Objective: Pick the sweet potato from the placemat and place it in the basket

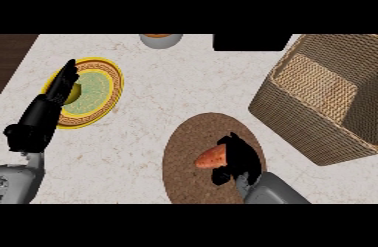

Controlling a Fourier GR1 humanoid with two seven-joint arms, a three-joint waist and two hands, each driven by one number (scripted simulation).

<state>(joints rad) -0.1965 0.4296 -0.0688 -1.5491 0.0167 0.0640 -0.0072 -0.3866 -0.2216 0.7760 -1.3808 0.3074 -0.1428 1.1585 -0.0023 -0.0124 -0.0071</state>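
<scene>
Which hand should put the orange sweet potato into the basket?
The right hand. It is already curled around the orange sweet potato on the round brown placemat, beside the woven wicker basket. The left hand rests open, far away over the yellow plate.

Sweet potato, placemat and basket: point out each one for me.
sweet potato (210, 158), head view, on its orange exposed end beside the right hand.
placemat (188, 151), head view, on bare brown surface left of the potato.
basket (295, 113), head view, on its woven outer wall.

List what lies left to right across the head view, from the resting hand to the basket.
Left hand → round yellow-rimmed plate → round brown placemat → orange sweet potato → right hand, fingers curled round it → woven wicker basket.
</scene>
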